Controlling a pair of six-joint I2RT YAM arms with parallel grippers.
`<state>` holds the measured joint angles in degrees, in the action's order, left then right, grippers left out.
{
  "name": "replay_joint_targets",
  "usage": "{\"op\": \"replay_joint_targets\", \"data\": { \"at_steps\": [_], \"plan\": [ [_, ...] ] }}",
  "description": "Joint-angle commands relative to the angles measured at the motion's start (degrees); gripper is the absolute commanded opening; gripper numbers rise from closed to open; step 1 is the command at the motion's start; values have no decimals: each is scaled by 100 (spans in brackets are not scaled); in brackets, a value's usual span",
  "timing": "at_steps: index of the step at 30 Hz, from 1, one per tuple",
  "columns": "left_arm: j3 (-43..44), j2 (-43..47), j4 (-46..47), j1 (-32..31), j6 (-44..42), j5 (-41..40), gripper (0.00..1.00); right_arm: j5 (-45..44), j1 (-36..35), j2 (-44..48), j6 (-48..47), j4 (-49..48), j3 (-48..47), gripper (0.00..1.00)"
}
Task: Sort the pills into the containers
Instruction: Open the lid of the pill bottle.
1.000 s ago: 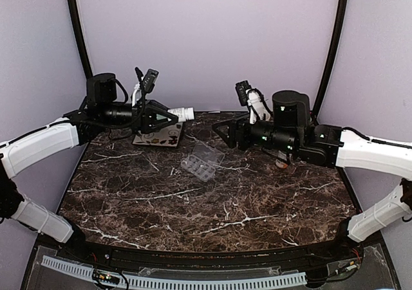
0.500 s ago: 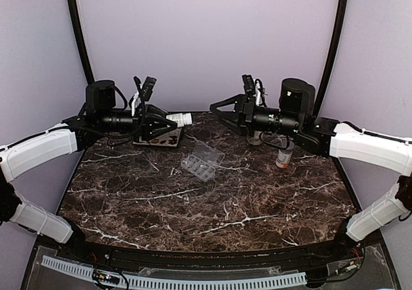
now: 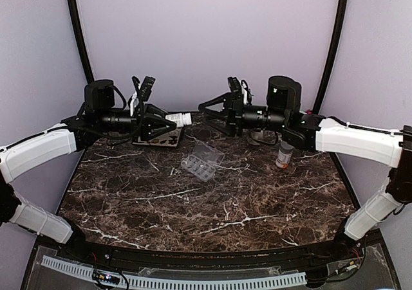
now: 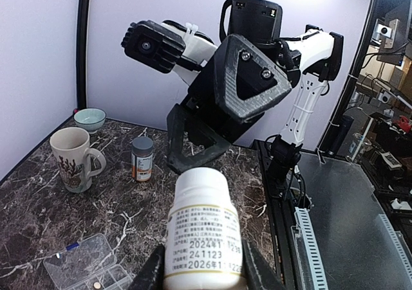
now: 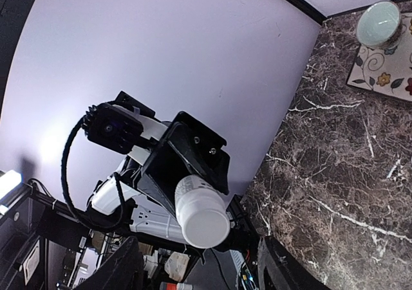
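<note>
The left gripper [image 3: 168,121] is clamped on the white bottle [image 3: 180,117], held level in the air in front of the pill organizer [image 3: 202,162]. The right gripper [image 3: 207,115], also in front of it, faces the cap [image 5: 203,222] with fingers spread, holding nothing. If the cap comes off with the bottle level, pills may spill short of the organizer, whose lid [image 3: 210,152] seems raised, though I am not sure.
</note>
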<state>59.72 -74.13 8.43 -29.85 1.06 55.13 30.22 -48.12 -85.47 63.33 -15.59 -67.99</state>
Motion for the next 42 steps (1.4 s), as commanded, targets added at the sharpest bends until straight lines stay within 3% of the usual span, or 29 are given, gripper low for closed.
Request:
{"op": "replay_joint_targets", "data": {
  "at_steps": [1, 19, 31, 37, 42],
  "plan": [
    [203, -67, -22, -4, -78, 273, 0, 165, -81, -151, 53, -304, -303, 61],
    [369, -231, -135, -6, -106, 375, 0, 353, -205, -538, 85, -269, -660, 58],
    [413, -249, -155, -3, -106, 425, 0, 419, -251, -726, 46, -207, -725, 48],
    [400, -229, -178, -6, -121, 407, 0, 414, -260, -718, -43, -147, -751, 36],
    [397, -234, -150, -4, -74, 407, 0, 462, -264, -718, -227, -56, -783, 10]
  ]
}}
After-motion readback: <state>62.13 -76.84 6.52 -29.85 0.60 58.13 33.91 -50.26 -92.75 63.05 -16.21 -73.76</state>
